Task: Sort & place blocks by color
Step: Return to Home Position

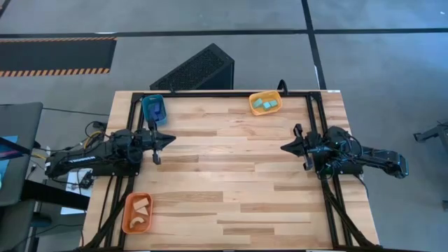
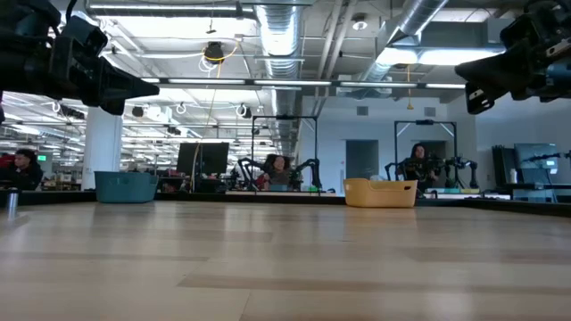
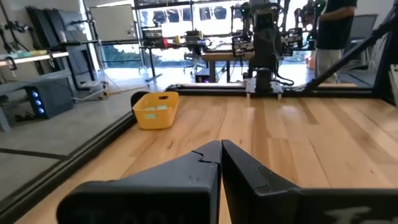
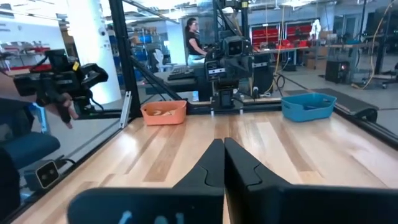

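Dark blue blocks (image 1: 154, 108) lie in the teal tray (image 1: 162, 115) at the far left. Light cyan blocks (image 1: 265, 104) lie in the yellow-orange tray (image 1: 255, 109) at the far middle. Pale tan blocks (image 1: 142, 205) lie in the orange tray (image 1: 126, 218) at the near left. My left gripper (image 1: 172, 138) is shut and empty above the table's left side. My right gripper (image 1: 283, 148) is shut and empty above the table's right side. Both point toward the table's middle.
A black metal frame (image 1: 210, 92) runs around the table's far, left and right edges. A dark perforated box (image 1: 196, 68) stands on the floor beyond the far edge. People sit at desks in the room behind.
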You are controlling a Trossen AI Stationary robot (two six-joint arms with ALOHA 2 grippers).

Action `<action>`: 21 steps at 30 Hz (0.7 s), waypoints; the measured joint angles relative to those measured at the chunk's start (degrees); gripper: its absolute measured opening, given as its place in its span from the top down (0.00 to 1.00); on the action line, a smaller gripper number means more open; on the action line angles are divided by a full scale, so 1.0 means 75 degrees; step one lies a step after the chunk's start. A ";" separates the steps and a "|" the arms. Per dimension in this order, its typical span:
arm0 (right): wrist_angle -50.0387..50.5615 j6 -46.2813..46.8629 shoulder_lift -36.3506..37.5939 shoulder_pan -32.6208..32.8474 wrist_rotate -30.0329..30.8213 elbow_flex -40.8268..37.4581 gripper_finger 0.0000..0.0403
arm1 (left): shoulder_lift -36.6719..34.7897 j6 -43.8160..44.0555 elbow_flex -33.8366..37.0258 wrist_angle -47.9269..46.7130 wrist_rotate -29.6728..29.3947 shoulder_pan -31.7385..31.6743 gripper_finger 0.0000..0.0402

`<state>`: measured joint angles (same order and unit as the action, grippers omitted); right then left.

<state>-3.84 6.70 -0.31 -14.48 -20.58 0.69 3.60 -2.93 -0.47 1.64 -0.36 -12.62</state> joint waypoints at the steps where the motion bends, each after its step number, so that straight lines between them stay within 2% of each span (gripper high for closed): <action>1: -0.0029 -0.0062 0.0002 -0.0001 0.0007 -0.0003 0.97 | 0.0000 0.0067 0.0000 0.0018 0.0030 0.0002 1.00; 3: -0.0128 -0.0070 0.0002 -0.0002 -0.0011 -0.0013 0.97 | 0.0000 0.0223 0.0003 0.0092 0.0305 0.0005 1.00; 8: -0.0141 -0.0239 0.0002 0.0037 -0.0037 -0.0017 0.97 | 0.0000 0.0431 0.0006 0.0280 0.1683 0.0141 1.00; 14: -0.0184 -0.0353 0.0002 0.0035 -0.0068 -0.0017 0.97 | 0.0000 0.0810 0.0009 0.0400 0.1230 0.0250 1.00; 18: -0.0166 -0.0360 0.0002 0.0035 -0.0099 -0.0017 0.96 | -0.0295 0.1119 0.0015 0.0578 0.1795 0.0308 1.00; 21: -0.0008 -0.0356 0.0001 0.0035 -0.0097 -0.0004 0.95 | -0.0465 0.1253 0.0015 0.0358 0.1690 0.0381 1.00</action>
<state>-3.90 4.03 -0.30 -14.22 -21.31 0.66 0.11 6.47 -0.36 4.33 12.32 -9.76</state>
